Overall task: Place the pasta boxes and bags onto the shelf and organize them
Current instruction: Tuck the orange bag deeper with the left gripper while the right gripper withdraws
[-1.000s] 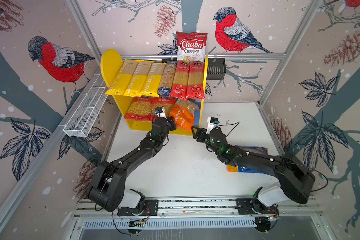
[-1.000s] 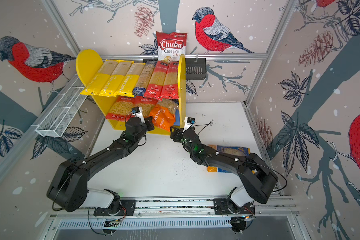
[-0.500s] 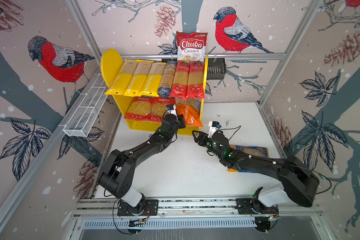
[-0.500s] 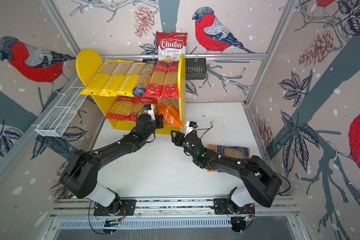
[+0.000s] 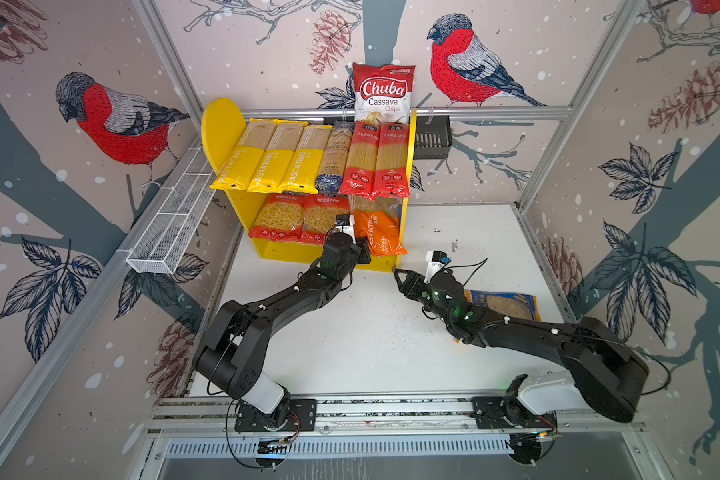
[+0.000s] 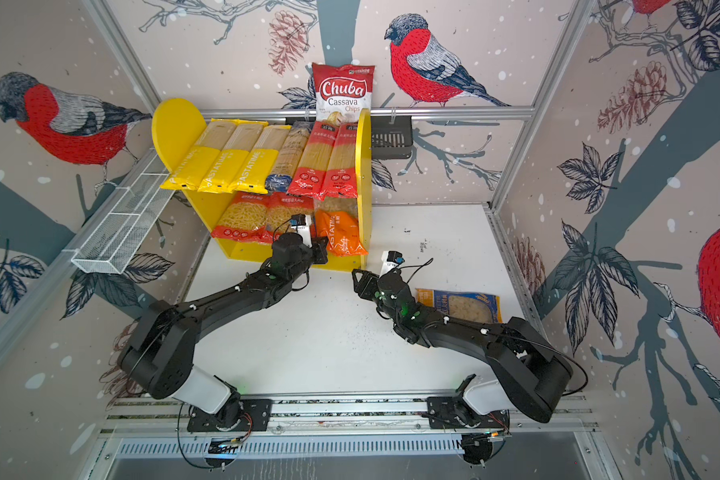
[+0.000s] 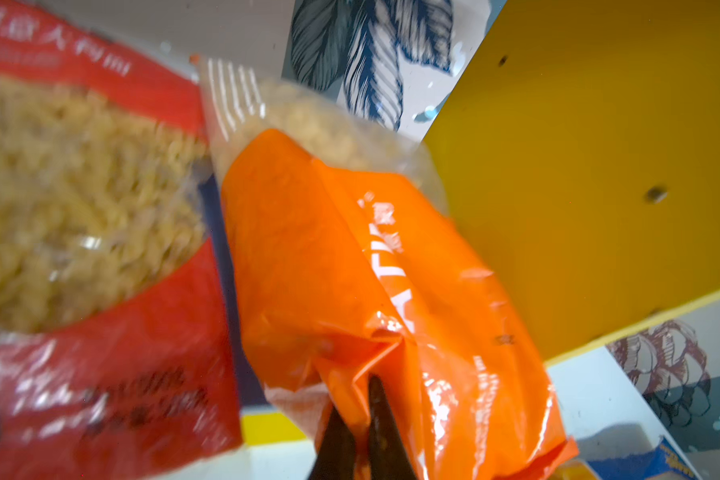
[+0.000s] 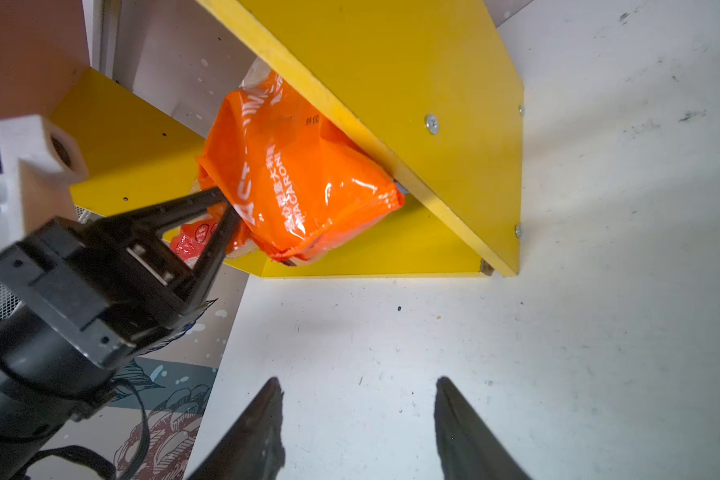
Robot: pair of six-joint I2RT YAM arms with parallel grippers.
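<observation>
While clamping the orange macaroni bag (image 8: 300, 183) in the left gripper (image 8: 226, 202), holds it just ahead on the lower tier of the shelf (image 5: 283, 251), apparently touching the side panel (image 8: 454, 104). Shows right gripper (image 8: 360, 382) parted, empty, blue-orange bag (image 5: 504, 301) behind it on the bench (image 8: 516, 353).

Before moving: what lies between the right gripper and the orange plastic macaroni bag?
Bare white tabletop, then the front of the yellow shelf holding the orange bag; right wrist view.

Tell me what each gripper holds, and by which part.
Left gripper: pinched shut on the orange macaroni bag, at a crumpled fold near its outward-facing end. Right gripper: open, holding nothing.
</observation>
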